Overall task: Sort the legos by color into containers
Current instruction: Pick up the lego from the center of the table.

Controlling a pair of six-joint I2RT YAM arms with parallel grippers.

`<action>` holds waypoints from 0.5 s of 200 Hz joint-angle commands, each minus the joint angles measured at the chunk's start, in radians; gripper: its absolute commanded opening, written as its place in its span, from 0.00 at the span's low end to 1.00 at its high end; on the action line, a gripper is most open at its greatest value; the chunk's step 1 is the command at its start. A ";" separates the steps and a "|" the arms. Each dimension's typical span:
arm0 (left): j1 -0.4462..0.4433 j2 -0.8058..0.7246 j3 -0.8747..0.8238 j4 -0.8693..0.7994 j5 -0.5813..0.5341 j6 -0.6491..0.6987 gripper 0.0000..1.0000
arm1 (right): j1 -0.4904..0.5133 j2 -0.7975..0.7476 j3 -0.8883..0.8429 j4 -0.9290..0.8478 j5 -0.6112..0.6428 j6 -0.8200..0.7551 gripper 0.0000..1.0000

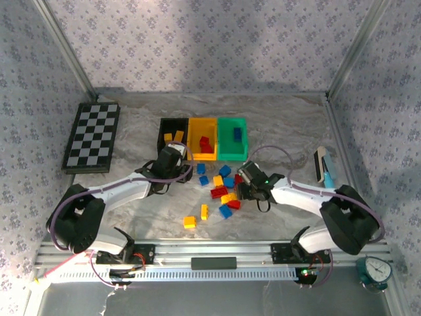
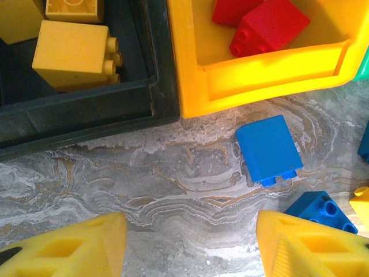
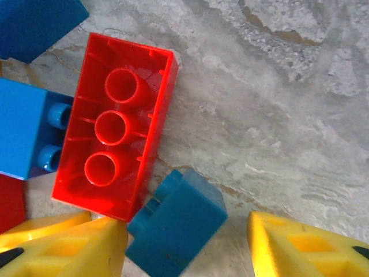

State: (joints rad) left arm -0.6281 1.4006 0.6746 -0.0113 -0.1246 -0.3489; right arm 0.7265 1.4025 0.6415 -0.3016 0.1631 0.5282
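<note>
Sorting under way: yellow bricks lie in the black plastic bin [image 1: 164,125], red ones in the yellow plastic bin [image 1: 202,157] and a blue one in the green plastic bin [image 1: 233,156] at the upper centre of the overhead view, while the loose red, yellow and blue plastic bricks [image 1: 222,191] wait on the grey marbled surface [image 1: 131,138] just below them

The right hand [image 3: 183,222], at centre right of the overhead view [image 1: 245,179], hangs low over the pile with its yellow fingers [image 3: 311,248] spread either side of a small blue plastic brick [image 3: 176,222]. The brick sits close against one finger with a clear gap to the other, so it is not gripped. A long red plastic brick [image 3: 115,150], hollow underside up, lies just beside it, touching or nearly so

The left hand [image 2: 187,222], released and empty, hovers over bare surface just in front of the black and yellow bins, a second blue plastic brick [image 2: 268,150] lying at centre right of its wrist view

The step in hand appears to be the pick of a blue brick by the right hand. The next move likely calls for closing squarely on it without catching the red neighbour, then carrying it to the green bin
</note>
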 commanded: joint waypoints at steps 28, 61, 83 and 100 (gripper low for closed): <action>0.024 -0.040 -0.014 0.020 -0.004 0.010 0.61 | 0.013 0.106 0.074 -0.038 0.055 0.025 0.55; 0.039 -0.050 -0.020 0.020 0.000 0.013 0.60 | 0.018 0.099 0.074 -0.038 0.061 0.029 0.44; 0.044 -0.051 -0.020 0.022 0.004 0.015 0.60 | 0.018 0.073 0.077 -0.054 0.068 0.032 0.37; 0.046 -0.048 -0.016 0.020 0.015 0.016 0.60 | 0.023 0.043 0.080 -0.065 0.075 0.029 0.33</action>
State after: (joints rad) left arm -0.5888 1.3758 0.6571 -0.0025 -0.1230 -0.3485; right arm 0.7380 1.4818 0.7044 -0.3592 0.2249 0.5472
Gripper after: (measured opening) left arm 0.605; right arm 0.346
